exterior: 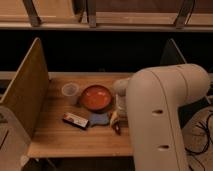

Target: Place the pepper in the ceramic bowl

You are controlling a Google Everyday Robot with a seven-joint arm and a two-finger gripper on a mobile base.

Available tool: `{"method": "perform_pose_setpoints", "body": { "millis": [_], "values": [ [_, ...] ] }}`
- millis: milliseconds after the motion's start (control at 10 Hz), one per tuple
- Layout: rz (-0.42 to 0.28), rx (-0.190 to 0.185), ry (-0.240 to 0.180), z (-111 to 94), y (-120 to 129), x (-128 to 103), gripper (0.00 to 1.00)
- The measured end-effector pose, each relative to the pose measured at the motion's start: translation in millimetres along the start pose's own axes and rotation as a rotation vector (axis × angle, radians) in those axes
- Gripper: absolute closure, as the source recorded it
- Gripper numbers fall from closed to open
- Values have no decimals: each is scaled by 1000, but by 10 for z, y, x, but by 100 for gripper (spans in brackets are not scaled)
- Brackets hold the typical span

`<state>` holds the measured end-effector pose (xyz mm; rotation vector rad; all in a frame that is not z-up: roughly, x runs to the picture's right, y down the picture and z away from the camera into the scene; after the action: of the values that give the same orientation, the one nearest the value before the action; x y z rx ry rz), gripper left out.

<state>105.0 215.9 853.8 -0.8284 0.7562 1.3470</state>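
Observation:
The ceramic bowl (96,97) is round, glossy and orange-red, and stands in the middle of the wooden table. The pepper (117,129) is a small dark red piece lying on the table to the front right of the bowl, beside a blue flat item. My gripper (114,118) hangs low at the end of the big white arm (160,115), just above and touching or almost touching the pepper. The arm hides most of the gripper and the right part of the table.
A translucent plastic cup (70,91) stands left of the bowl. A red-and-white flat box (75,120) and a blue flat item (99,119) lie in front of it. A tall wooden side panel (27,90) bounds the table (65,142) on the left.

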Motion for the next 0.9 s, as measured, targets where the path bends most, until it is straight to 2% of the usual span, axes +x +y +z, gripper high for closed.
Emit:
{"method": "perform_pose_setpoints", "body": {
  "millis": [200, 300, 600, 900],
  "values": [
    [-18, -9, 16, 73, 51, -9, 22],
    [-28, -11, 21, 85, 60, -7, 27],
    [-54, -21, 37, 67, 71, 28, 57],
    [-85, -63, 51, 10, 170, 89, 87]
  ]
}}
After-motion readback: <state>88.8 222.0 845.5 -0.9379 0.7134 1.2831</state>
